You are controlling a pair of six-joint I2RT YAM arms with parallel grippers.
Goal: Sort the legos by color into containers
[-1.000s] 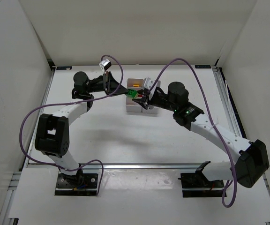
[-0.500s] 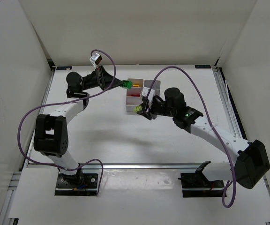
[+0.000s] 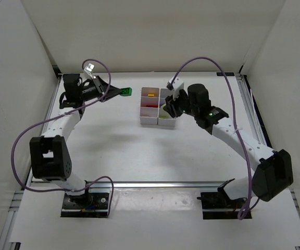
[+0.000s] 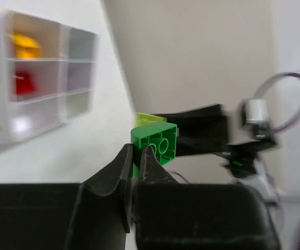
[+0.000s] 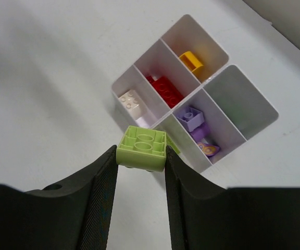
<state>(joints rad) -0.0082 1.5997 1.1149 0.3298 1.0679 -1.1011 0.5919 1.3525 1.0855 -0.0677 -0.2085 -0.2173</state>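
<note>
Left arm folded toward the far-left corner, its hand (image 3: 116, 92) pointing right, pinched tight on a green brick (image 4: 155, 143) — right arm stretched forward, hand (image 3: 169, 107) clamping a lime brick (image 5: 141, 148).

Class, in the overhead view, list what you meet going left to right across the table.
First the left gripper, then the dark green brick it holds, then the white containers. The right gripper overlaps the containers, so it is left out.

R gripper (image 5: 139, 156) has its jaws pinching a lime-green lego (image 5: 141, 147), right over a corner of the containers (image 5: 254, 107) on the bench (image 5: 46, 78). Separate cells hold a yellow brick (image 5: 192, 60), red brick (image 5: 164, 89), whitish brick (image 5: 130, 101) & purple bricks (image 5: 192, 117).
</note>
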